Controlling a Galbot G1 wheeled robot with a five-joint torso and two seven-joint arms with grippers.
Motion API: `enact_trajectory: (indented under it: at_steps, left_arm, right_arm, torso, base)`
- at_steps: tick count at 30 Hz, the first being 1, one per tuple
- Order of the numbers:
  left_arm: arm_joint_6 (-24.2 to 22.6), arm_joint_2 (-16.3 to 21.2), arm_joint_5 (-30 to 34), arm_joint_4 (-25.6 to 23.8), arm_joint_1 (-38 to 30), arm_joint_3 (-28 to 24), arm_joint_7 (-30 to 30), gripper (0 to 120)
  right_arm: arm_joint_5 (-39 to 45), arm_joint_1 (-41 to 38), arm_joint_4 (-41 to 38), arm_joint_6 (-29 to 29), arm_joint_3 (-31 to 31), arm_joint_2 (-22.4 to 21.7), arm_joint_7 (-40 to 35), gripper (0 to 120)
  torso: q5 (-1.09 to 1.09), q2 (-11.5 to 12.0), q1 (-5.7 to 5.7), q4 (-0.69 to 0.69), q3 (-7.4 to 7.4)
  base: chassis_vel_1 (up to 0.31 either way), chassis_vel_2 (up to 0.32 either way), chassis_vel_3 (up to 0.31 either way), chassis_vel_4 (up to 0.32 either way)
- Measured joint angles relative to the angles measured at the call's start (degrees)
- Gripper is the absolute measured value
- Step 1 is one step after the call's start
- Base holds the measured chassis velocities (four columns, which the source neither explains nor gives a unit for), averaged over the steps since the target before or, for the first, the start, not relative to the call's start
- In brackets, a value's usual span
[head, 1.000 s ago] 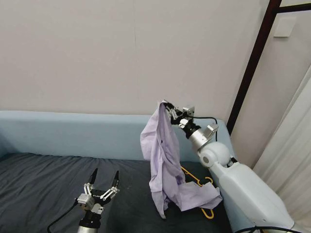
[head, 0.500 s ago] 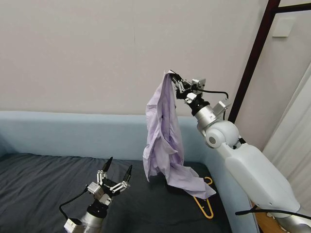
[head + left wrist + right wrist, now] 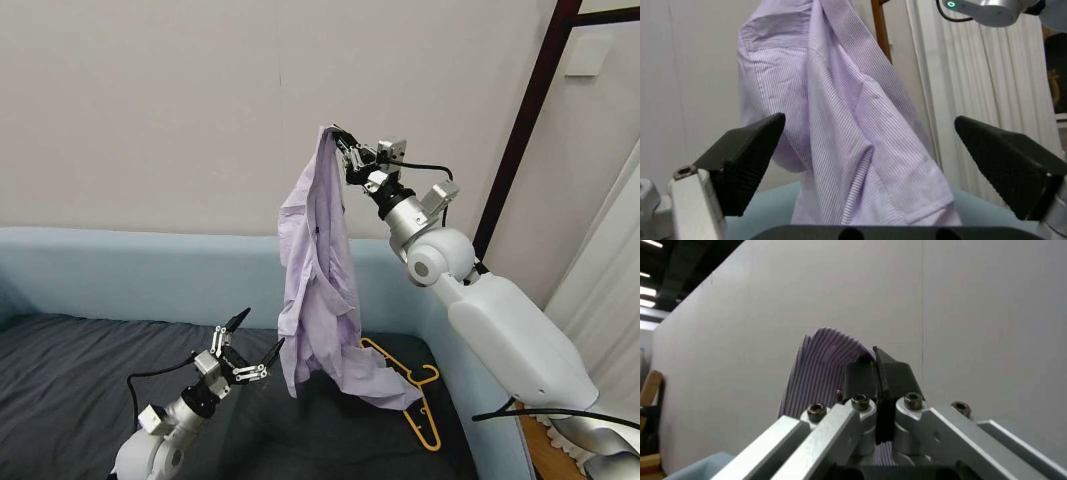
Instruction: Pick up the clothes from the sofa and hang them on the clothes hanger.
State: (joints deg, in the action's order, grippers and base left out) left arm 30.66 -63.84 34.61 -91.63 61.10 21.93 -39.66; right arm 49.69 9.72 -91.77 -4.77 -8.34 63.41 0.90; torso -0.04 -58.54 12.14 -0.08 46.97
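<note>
A lilac striped shirt (image 3: 318, 270) hangs in the air above the sofa, pinched at its top by my right gripper (image 3: 338, 141), which is shut on the cloth. Its lower hem drapes onto the dark seat beside a yellow clothes hanger (image 3: 415, 400) lying flat there. My left gripper (image 3: 248, 340) stands open low over the seat, just left of the shirt's lower edge. In the left wrist view the shirt (image 3: 840, 135) hangs between the two black fingers (image 3: 743, 157), farther off. In the right wrist view the black pads (image 3: 873, 380) clamp a fold of the shirt (image 3: 817, 370).
The sofa has a dark grey seat (image 3: 70, 380) and a pale blue backrest (image 3: 130, 280). A plain wall stands behind. A dark vertical post (image 3: 520, 130) and pale curtain (image 3: 600, 290) lie at the right.
My right gripper has lifted the shirt higher, so most of it now hangs free. My left gripper has risen and moved right toward the shirt's lower edge.
</note>
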Motion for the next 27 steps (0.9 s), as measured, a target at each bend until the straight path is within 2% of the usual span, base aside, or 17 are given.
enact_trajectory:
  at_steps: [4,11,16,20,27]
  left_arm:
    - [-0.4,0.1,0.6,1.8,-3.5,-2.7,-0.9,100]
    - [-1.1,-2.9,0.0,3.1,-5.6,-6.3,-2.2,100]
    - [-1.1,-6.6,-3.7,5.7,-6.3,-8.6,2.0,100]
    - [-1.4,-10.5,-5.9,7.7,-6.8,-12.0,7.8,100]
    - [-1.6,-13.0,-7.9,11.2,-8.4,-14.5,12.7,100]
  right_arm:
    - [-0.7,0.3,1.1,0.1,0.5,0.5,-0.3,0]
    - [-1.8,1.5,3.2,0.1,1.8,0.7,-0.4,0]
    - [-2.1,2.1,3.2,0.1,2.3,0.3,-0.2,0]
    - [-2.1,1.9,3.3,0.1,2.3,0.1,-0.1,0]
    - [-2.1,2.2,3.2,0.1,2.3,0.0,-0.1,0]
  torso:
    - [0.01,0.0,0.0,0.02,0.0]
    - [0.02,0.0,0.0,0.02,0.0]
    - [0.02,0.0,-0.01,0.02,0.0]
    - [0.01,0.0,-0.01,0.01,-0.01]
    - [0.02,0.0,-0.01,0.02,-0.01]
  base:
    - [0.0,0.0,0.0,0.0]
    - [0.0,0.0,0.0,0.0]
    - [0.0,0.0,0.0,0.0]
    - [0.0,0.0,0.0,0.0]
    - [0.0,0.0,0.0,0.0]
